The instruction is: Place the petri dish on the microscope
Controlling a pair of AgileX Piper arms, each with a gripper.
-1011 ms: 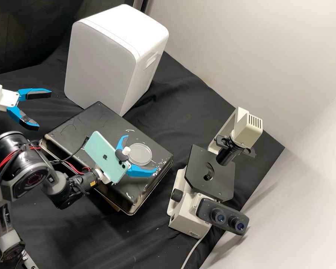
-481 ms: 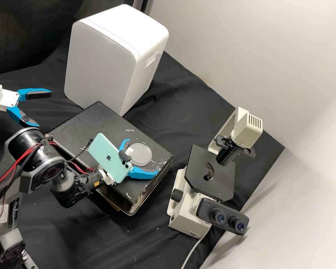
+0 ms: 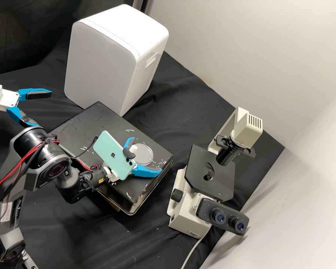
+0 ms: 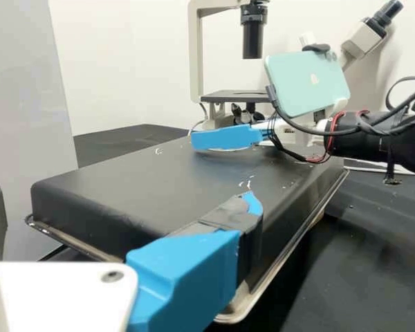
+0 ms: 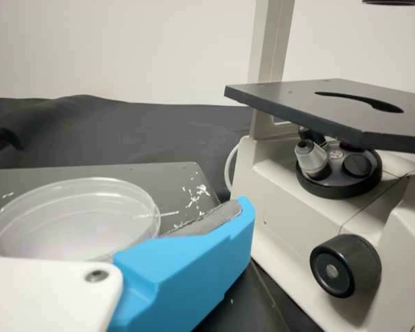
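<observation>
The petri dish [image 3: 141, 153] lies flat on the black tray [image 3: 89, 125], near the tray corner closest to the microscope [image 3: 184, 218]. It is round, so we have no long axis to line up with. What counts is the straddle. The right end effector [image 3: 147, 154] sits low over the tray with its blue fingers apart, one on either side of the dish.

In the right wrist view the dish [image 5: 72, 218] is just beside the inner face of one finger [image 5: 194, 259]. We cannot tell whether rim and finger touch.

Past the dish, along the line the right end effector points, stands the microscope's black stage [image 5: 318, 104]. It is higher than the tray surface. We judge that the coming move calls for a gentle close on the rim, then a lift above stage level before any travel forward.

The left end effector [image 3: 36, 106], its fingers also spread, hangs over the tabletop [image 3: 183, 101] by the tray's opposite side, well apart from the dish. The right arm is clearly the nearer one.
</observation>
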